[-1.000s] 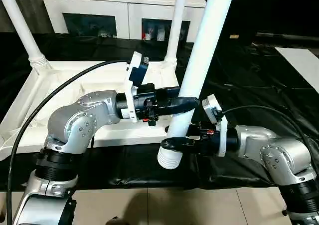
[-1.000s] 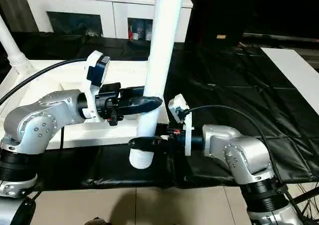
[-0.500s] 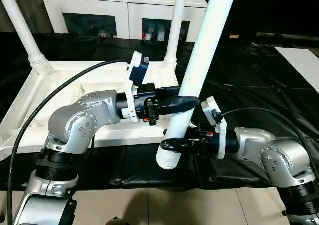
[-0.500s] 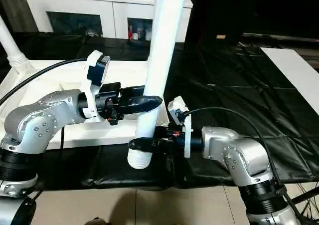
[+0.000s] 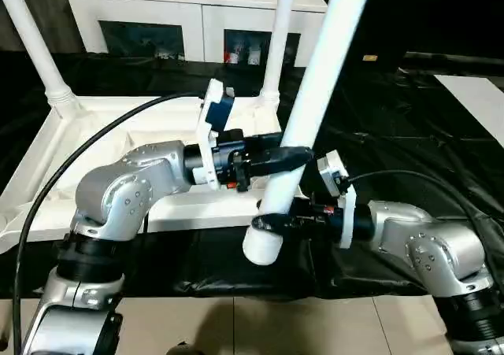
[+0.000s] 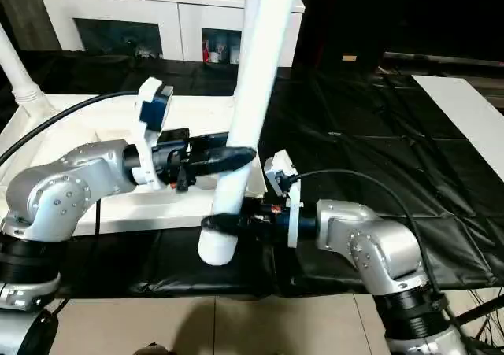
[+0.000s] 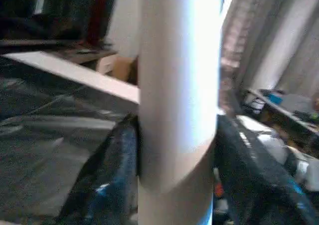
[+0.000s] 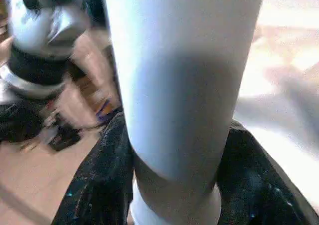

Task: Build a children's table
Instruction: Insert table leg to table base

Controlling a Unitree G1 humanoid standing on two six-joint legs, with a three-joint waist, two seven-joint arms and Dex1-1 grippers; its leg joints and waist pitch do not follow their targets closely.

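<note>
I hold a long white table leg tilted in front of me, its top leaning right and running out of the picture. My left gripper is shut on it mid-shaft, black fingers pressed to both sides. Lower down, my right gripper is shut on the leg just above its ribbed end, which hangs over the front edge. The children's table top lies upside down at the left. Two legs stand in its far sockets, one at the left and one at the right.
A black sheet covers the work surface. A white cabinet with glass doors stands behind the table top. A flat white panel lies at the far right. Tiled floor shows below the front edge.
The right gripper's fingers have closed in around the leg's lower part. The leg's ribbed end has swung a little to the left. The left gripper keeps its place on the shaft.
</note>
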